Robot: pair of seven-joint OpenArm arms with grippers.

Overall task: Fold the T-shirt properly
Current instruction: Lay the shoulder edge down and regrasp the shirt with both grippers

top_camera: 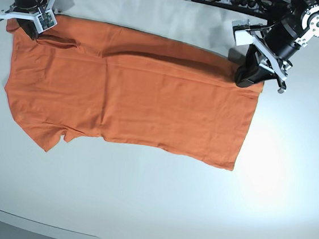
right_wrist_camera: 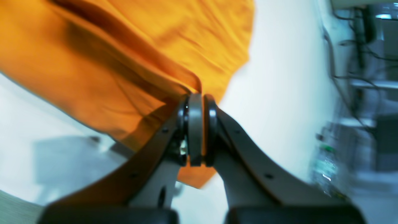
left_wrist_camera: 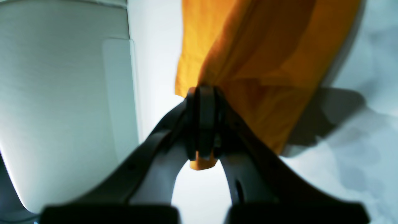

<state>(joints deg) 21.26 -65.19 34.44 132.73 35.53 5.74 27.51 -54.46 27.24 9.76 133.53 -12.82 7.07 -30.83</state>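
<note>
While both arms hold an edge in front of far edge, T-shirt [top_camera: 133,97] lies spread on white table [top_camera: 155,210], held long edge raised a little. Left gripper [left_wrist_camera: 205,124] pinched closed on shoulder-end corner; right gripper [right_wrist_camera: 197,130] clamped on hem corner. Likely reason: two corners held so shirt can be stretched or smoothed. Neckline and tag not visible. Wrist views blurred; fabric layers inside jaws hard to count.

Both wrist views are blurred. The T-shirt [top_camera: 127,99] runs off their top edges, and clutter [right_wrist_camera: 360,93] beyond the desk [top_camera: 150,210] is unreadable.
</note>
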